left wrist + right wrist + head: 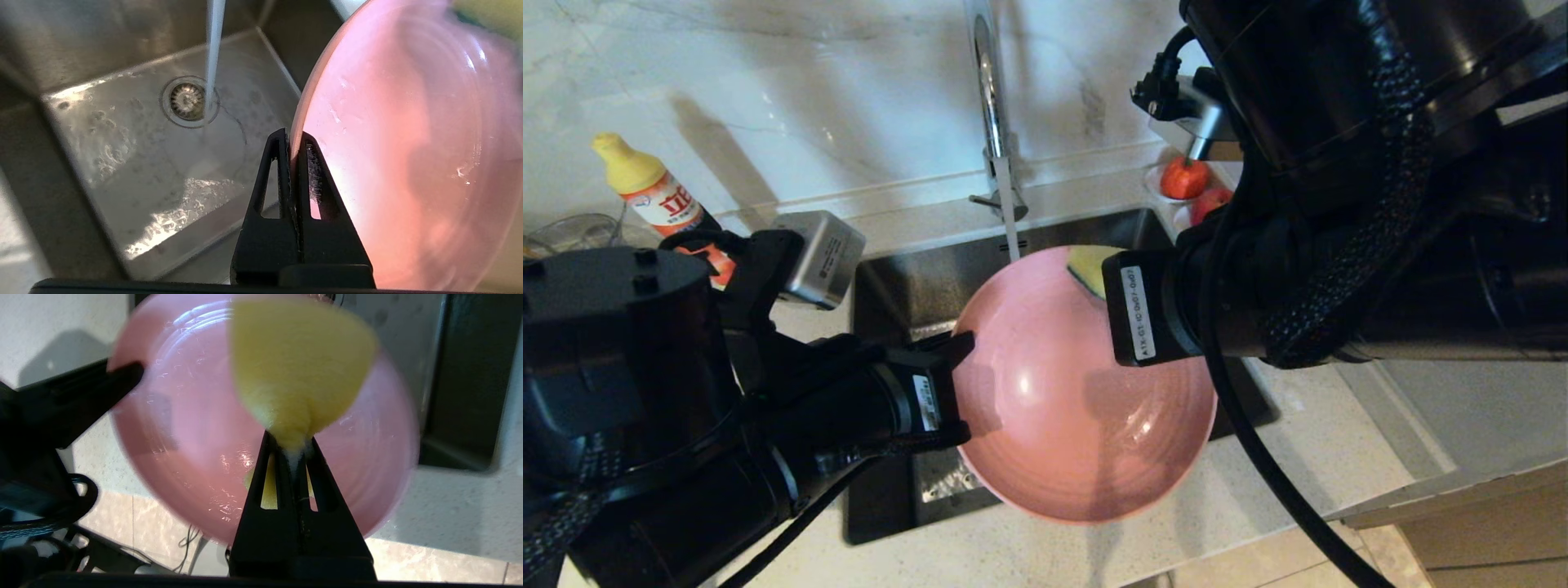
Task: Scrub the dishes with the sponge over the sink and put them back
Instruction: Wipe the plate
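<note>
Left gripper [293, 143] clamps the pink plate [1078, 400] by its left rim, above the sink [135, 171]; right gripper [291, 447] pinches the yellow sponge [298, 363] against the plate's far side.

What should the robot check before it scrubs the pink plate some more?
1. Left gripper pinches the pink plate at its rim: ok, jaws shut on the edge.
2. Right gripper has the sponge: ok, the yellow foam is squeezed between the jaws.
3. Sponge is against the plate: ok as far as the right wrist view shows; it lies over the plate's inner face, but actual contact cannot be told.
4. Plate is over the sink: partly ok; its near part hangs over the counter.
5. Water is running: ok, a stream falls from the faucet onto the drain, beside the plate.
6. Plate is clean: cannot tell.
</note>
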Controlling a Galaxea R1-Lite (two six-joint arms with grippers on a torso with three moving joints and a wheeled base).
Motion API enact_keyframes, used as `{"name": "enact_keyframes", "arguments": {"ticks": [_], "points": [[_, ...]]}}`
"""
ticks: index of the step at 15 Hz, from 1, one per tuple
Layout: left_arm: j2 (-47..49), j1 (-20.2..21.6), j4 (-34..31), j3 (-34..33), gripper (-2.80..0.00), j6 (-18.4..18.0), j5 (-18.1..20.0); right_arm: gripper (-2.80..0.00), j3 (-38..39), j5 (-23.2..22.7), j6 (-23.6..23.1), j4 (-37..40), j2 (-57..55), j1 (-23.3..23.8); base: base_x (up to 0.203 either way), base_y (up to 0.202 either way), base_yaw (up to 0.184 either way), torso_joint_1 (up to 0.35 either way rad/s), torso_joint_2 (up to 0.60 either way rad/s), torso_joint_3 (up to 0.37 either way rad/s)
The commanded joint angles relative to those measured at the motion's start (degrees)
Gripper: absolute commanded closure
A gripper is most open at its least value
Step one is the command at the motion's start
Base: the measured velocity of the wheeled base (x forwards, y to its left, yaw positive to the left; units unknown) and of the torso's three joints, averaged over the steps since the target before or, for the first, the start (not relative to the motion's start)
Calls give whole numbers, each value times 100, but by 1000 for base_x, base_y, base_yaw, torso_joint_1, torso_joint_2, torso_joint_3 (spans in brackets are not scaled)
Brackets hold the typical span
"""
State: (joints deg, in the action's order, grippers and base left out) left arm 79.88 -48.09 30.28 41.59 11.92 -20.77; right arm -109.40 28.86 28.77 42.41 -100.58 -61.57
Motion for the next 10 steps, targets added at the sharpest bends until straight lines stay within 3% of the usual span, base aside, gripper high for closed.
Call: {"name": "enact_keyframes", "arguments": {"ticks": [1, 6, 10], "points": [[-224, 2, -420, 275, 0, 228, 0, 0, 51, -39, 33, 57, 21, -21, 0, 0, 0, 0, 0, 0], [10, 19, -365, 429, 0, 249, -58, 0, -90, -469, 191, 268, 30, -461, 0, 0, 0, 0, 0, 0], [19, 18, -365, 473, 0, 285, -93, 0, -82, -546, 211, 400, -172, -610, 0, 0, 0, 0, 0, 0]]}}
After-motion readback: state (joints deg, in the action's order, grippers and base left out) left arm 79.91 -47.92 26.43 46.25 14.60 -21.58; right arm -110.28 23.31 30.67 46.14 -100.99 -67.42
